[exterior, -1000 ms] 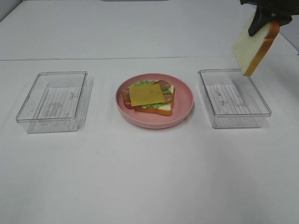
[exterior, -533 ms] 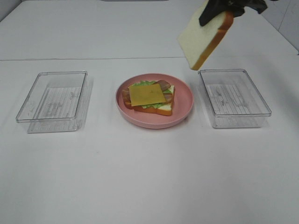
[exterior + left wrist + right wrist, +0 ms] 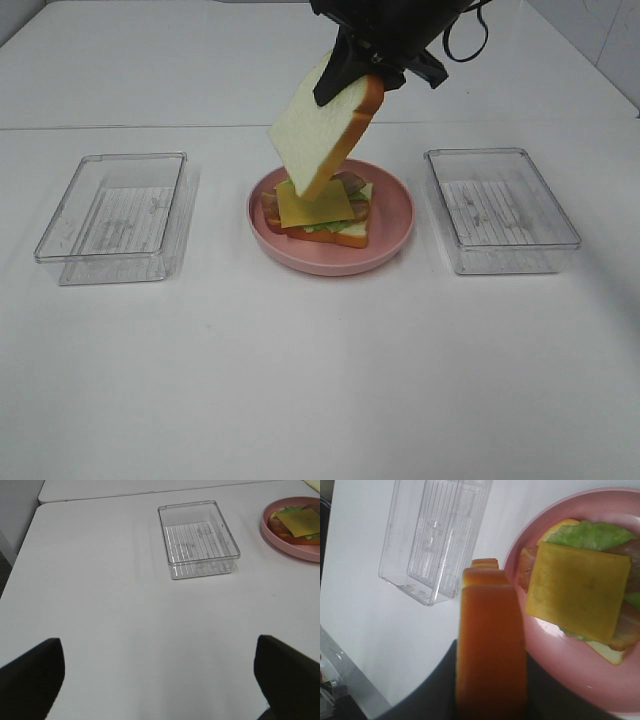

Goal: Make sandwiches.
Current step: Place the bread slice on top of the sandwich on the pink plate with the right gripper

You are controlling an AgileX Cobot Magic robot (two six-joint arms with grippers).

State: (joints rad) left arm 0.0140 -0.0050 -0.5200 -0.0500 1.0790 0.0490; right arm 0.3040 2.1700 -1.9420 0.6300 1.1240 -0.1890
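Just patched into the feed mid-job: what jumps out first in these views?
The right gripper holds a bread slice tilted in the air over the pink plate at the table's middle. On that plate sits the open stack, topped by yellow cheese over lettuce and bacon. A clear tray lies on the left and another clear tray on the right; the left gripper is open, away from the plate.
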